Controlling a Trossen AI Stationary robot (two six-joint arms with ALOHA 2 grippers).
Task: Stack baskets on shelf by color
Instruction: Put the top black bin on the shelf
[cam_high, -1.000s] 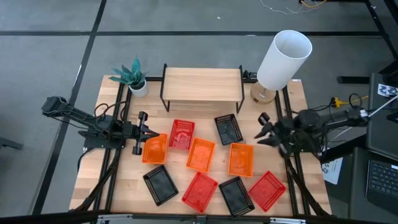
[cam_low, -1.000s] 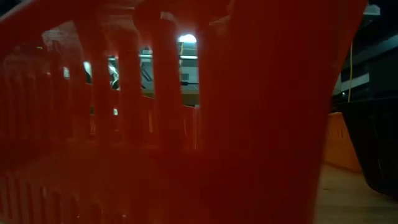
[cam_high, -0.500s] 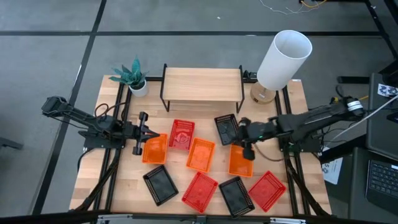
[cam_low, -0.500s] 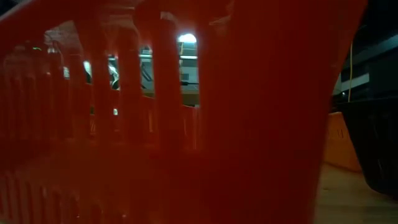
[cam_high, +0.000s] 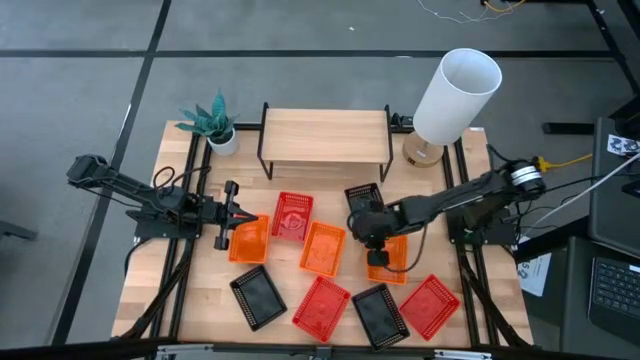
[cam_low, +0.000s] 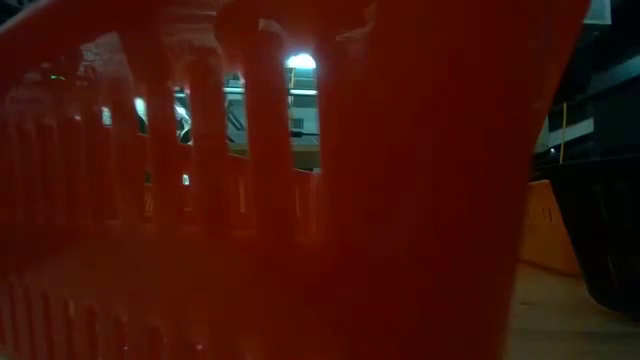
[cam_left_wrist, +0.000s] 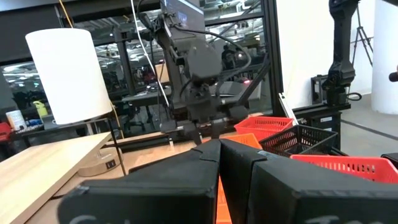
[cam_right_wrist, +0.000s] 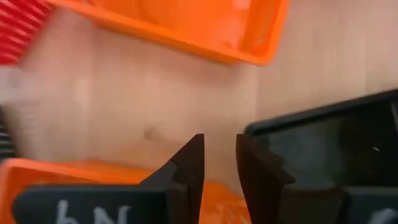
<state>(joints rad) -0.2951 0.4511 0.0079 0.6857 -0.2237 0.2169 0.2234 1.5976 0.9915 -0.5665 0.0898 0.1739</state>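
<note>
Reaching my right gripper (cam_high: 368, 236), jaws slightly parted, between the orange basket (cam_high: 388, 255) and black basket (cam_high: 366, 206); next I choose one to grasp

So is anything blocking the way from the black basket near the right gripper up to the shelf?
Nothing visible does. The black basket lies just in front of the shelf, with bare tabletop between them. The right gripper hovers beside it.

Baskets (cam_high: 322, 247): orange, red, black mesh. Shelf (cam_high: 325, 134) light wood. Lamp shade (cam_high: 456, 95) white. Plant (cam_high: 209, 117) teal.
</note>
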